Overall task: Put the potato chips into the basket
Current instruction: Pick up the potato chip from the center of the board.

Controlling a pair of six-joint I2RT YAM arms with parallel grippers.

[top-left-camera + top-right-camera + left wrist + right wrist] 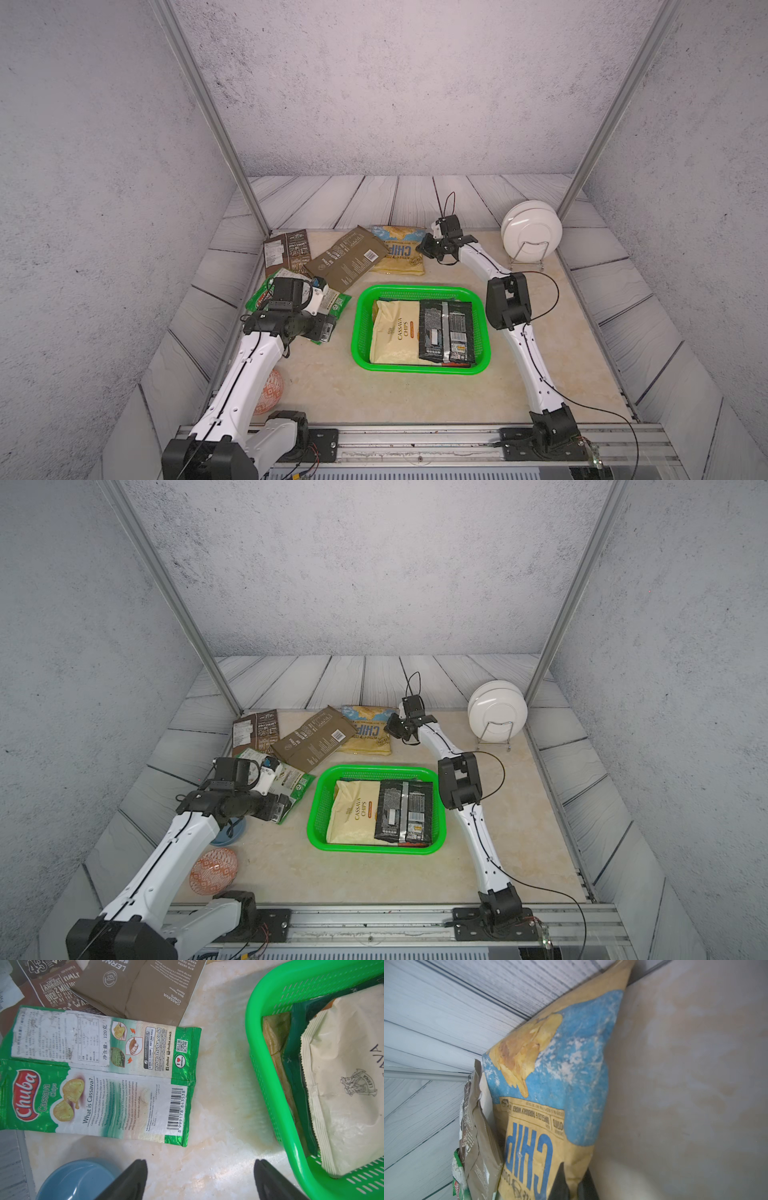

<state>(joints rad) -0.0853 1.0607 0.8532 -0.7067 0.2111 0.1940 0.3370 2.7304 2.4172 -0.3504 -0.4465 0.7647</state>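
The green basket (419, 288) (374, 767) (268, 1064) sits mid-table with a cream bag (395, 332) and a black bag (446, 332) of potato chips lying in it. Behind it lies a yellow-blue chips bag (399, 253) (550, 1084). My right gripper (422, 249) (574, 1180) is shut on that bag's right edge. At the left lie a green Chuba bag (99, 1076) (334, 301), an olive-brown bag (353, 259) (135, 987) and a dark brown bag (286, 251). My left gripper (200, 1167) (326, 332) hangs open and empty over bare table between the green bag and the basket.
White plates (531, 232) stand in a wire rack at the back right. A blue bowl (79, 1178) (232, 831) sits under my left arm. An orange-red patterned round object (214, 870) lies near the front left. Walls close in on three sides.
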